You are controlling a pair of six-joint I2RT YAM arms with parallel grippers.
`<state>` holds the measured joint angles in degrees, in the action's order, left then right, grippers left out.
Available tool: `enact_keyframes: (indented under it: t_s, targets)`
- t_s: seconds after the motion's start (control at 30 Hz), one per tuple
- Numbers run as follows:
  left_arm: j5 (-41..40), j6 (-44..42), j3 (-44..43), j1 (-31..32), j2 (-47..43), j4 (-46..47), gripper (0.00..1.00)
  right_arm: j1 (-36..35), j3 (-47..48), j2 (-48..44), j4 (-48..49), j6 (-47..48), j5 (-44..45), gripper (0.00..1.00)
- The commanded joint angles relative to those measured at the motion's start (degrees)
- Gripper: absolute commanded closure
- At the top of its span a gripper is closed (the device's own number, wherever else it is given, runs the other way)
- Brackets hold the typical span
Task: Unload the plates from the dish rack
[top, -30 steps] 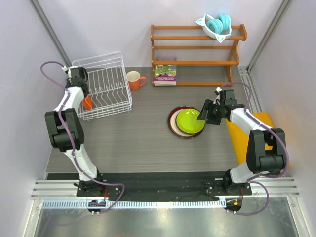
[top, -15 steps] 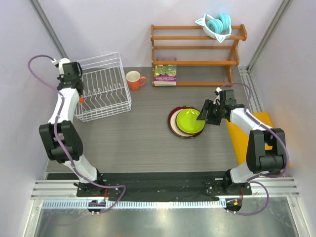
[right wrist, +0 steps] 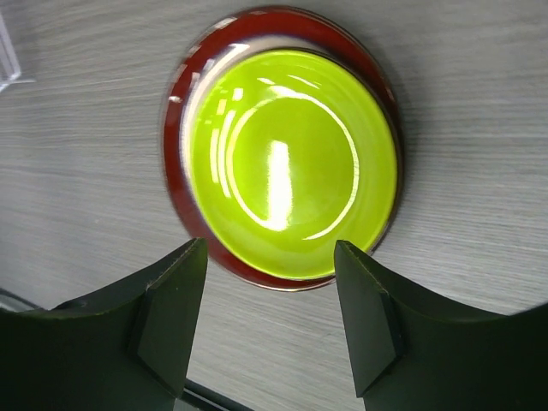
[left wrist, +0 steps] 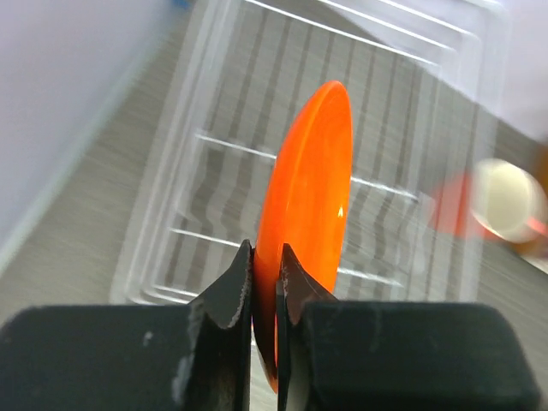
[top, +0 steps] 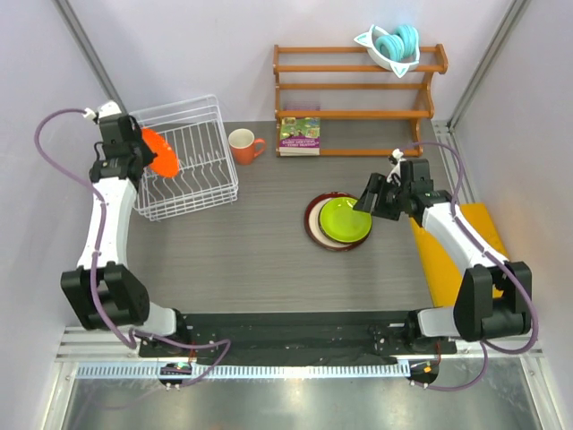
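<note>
My left gripper point(top: 139, 152) is shut on the rim of the small orange plate point(top: 159, 152) and holds it on edge above the left side of the white wire dish rack point(top: 201, 170). In the left wrist view the orange plate point(left wrist: 310, 188) stands between my fingers point(left wrist: 229, 295), with the rack point(left wrist: 205, 145) blurred below. The lime green plate point(top: 346, 219) lies stacked on the dark red plate point(top: 313, 224) on the table at mid right. My right gripper point(top: 369, 201) is open and empty just right of that stack; its wrist view shows the green plate point(right wrist: 291, 163) on the red plate point(right wrist: 184, 188).
An orange mug point(top: 243, 145) stands right of the rack. A book point(top: 300, 135) lies before the wooden shelf point(top: 354, 90), which carries a white bowl with teal rings point(top: 392, 45). A yellow pad point(top: 466, 251) lies at the table's right edge.
My left gripper has lifted the orange plate up out of the rack and swung back with it. My right gripper has risen slightly beside the stacked plates.
</note>
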<state>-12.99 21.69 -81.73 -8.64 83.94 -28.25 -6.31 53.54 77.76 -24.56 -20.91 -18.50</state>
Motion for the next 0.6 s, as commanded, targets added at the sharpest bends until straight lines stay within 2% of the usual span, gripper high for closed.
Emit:
enact_keyframes:
  t_s: [0.0,0.1,0.17,0.3,0.43,0.57]
  targets:
    - [20.43,7.57,5.26,3.27,-4.74,3.27,1.00,-1.25,3.94,-3.66,0.30,-0.63,-2.50,0.33]
    - [25.38,10.56,8.86,8.10,-6.86,6.88,1.00,-1.96,4.56,-4.37,0.91,-1.06,-3.38,0.33]
    - [28.72,11.79,10.89,13.97,-7.39,8.82,1.00,-2.30,4.56,-4.46,1.88,-1.94,-5.13,0.33]
    - [30.05,15.29,13.61,22.51,-6.34,12.25,1.00,-3.45,3.68,-4.28,5.47,-3.52,-7.33,0.33]
    - [31.89,19.70,18.53,29.29,-5.02,19.71,1.00,-4.33,1.92,-4.10,9.34,-5.46,-8.65,0.33]
    - [30.48,20.58,18.19,35.52,-1.77,22.36,1.00,-4.86,0.17,-3.93,13.21,-7.65,-10.76,0.33]
